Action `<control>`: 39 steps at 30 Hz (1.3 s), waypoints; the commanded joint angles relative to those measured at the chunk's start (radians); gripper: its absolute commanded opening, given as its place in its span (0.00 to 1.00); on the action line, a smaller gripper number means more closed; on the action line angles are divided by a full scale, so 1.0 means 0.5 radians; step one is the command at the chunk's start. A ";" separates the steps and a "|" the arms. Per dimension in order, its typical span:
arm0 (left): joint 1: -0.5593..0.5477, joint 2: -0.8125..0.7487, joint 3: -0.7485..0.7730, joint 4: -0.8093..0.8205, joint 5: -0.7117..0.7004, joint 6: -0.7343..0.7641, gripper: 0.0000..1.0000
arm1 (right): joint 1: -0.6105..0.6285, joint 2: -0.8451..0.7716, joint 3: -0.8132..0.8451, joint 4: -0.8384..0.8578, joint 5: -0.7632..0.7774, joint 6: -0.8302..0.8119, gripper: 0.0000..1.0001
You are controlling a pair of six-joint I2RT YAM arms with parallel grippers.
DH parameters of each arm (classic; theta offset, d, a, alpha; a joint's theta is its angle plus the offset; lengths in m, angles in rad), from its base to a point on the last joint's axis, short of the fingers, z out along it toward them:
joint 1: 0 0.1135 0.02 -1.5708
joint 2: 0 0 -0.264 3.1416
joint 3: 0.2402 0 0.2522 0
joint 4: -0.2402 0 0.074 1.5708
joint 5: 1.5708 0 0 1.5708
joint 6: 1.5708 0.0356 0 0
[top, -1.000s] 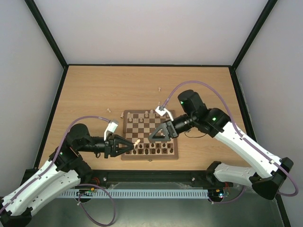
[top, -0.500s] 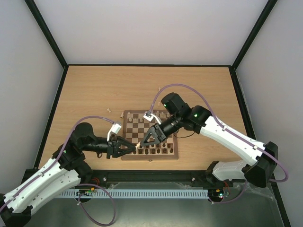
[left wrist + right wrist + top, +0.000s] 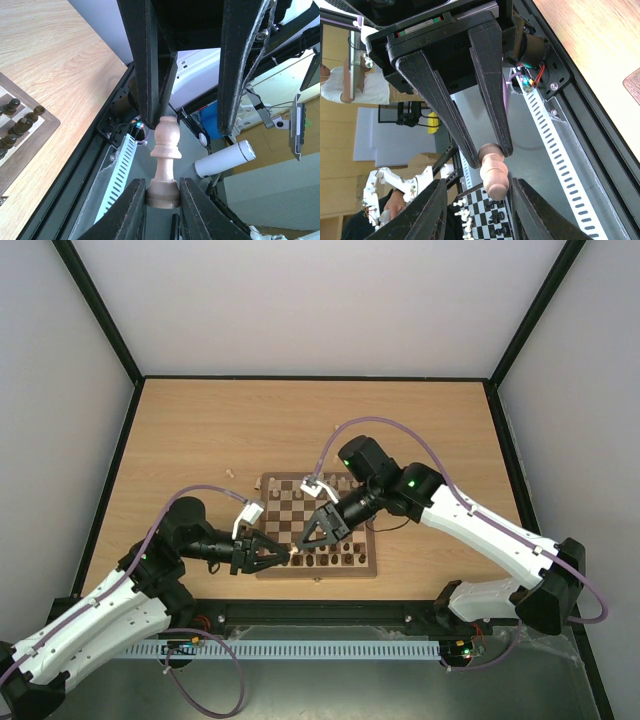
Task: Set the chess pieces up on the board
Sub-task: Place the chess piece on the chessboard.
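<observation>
The board (image 3: 318, 574) lies at the table's near middle, with dark chessmen (image 3: 330, 558) on its near rows and a few cream chess pieces (image 3: 321, 480) at its far edge. My left gripper (image 3: 285, 553) is shut on the base of a cream bishop (image 3: 292, 551) and holds it lying level above the board's near left part. In the left wrist view the left gripper (image 3: 162, 187) pinches the bishop (image 3: 164, 150). My right gripper (image 3: 303, 542) is open, and its fingers straddle the bishop's head (image 3: 493, 172). It also shows in the right wrist view (image 3: 479, 186).
Loose cream pieces lie on the tabletop left of the board (image 3: 229, 473) and behind it (image 3: 338, 427). The board's corner with dark pieces (image 3: 20, 120) shows in the left wrist view. The black frame rail (image 3: 320, 615) runs along the table's near edge.
My right gripper has swung from the board's right side left and nearer, until its open fingers stand around the bishop. My left gripper has moved slightly right with the bishop.
</observation>
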 commanded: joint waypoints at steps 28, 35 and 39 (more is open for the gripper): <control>-0.007 -0.022 0.103 -0.236 -0.118 0.130 0.57 | 0.096 0.117 0.084 -0.064 0.143 -0.060 0.11; 0.016 -0.028 0.283 -0.543 -0.558 0.182 0.71 | 0.091 0.175 0.164 -0.191 0.490 -0.146 0.09; 0.044 -0.030 0.395 -0.724 -0.883 0.193 0.74 | 0.082 0.261 0.232 -0.298 0.764 -0.204 0.07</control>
